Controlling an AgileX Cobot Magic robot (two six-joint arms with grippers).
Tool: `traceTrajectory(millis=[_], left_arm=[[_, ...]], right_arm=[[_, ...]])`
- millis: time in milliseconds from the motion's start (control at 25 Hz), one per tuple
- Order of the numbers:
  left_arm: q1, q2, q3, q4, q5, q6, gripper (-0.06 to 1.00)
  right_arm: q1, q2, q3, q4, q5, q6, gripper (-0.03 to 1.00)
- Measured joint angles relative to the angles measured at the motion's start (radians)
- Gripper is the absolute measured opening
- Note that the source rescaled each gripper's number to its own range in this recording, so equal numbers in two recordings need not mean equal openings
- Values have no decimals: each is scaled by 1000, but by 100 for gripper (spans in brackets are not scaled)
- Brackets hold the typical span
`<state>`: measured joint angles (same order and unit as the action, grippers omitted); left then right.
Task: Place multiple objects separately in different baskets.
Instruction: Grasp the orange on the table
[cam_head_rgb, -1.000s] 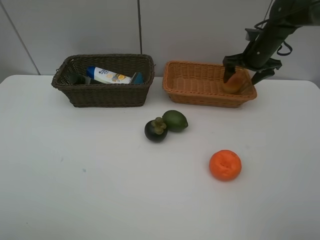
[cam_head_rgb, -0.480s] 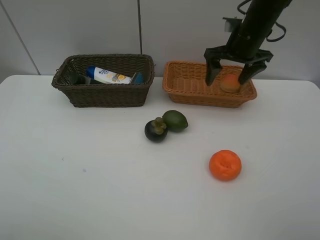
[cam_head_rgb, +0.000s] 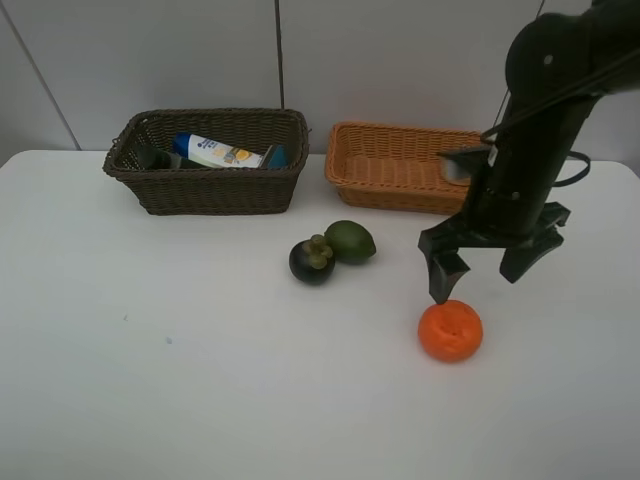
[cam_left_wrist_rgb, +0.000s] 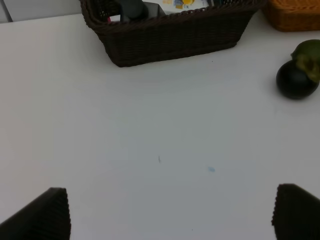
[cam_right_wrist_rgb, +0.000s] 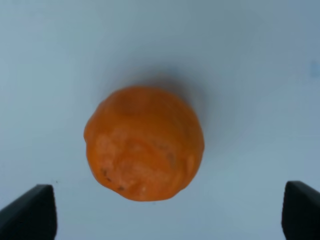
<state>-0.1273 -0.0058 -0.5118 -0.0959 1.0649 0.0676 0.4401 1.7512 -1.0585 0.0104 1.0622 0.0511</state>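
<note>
- Right gripper (cam_head_rgb: 478, 283) hangs with jaws wide apart just above the orange (cam_head_rgb: 450, 330), near right on the table (cam_head_rgb: 150, 350).
- Round fruit: an off-centre squeeze could roll it away.
- Left gripper (cam_left_wrist_rgb: 172, 212) idles, jaws apart.

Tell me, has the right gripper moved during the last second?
Yes. The right gripper left the right end of the tan basket and came toward the camera; it now hangs open just above the orange.

White table (cam_head_rgb: 150, 380) fills the view, matte and evenly lit. Behind it stands a pale grey wall (cam_head_rgb: 400, 60), with a dark vertical seam (cam_head_rgb: 279, 55) between its panels. Shadows are soft.
</note>
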Motion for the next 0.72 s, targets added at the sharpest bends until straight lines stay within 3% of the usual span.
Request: traceTrajectory(millis=[200,360,720], left_arm=[[0,0,0,0,0,0,99],[0,0,0,0,0,0,99],[0,0,0,0,0,0,99]], right_arm=[[57,0,108,46,-194,2,100],[66,0,158,29,-291,2,100],[66,4,212,-10,-361,9,100]])
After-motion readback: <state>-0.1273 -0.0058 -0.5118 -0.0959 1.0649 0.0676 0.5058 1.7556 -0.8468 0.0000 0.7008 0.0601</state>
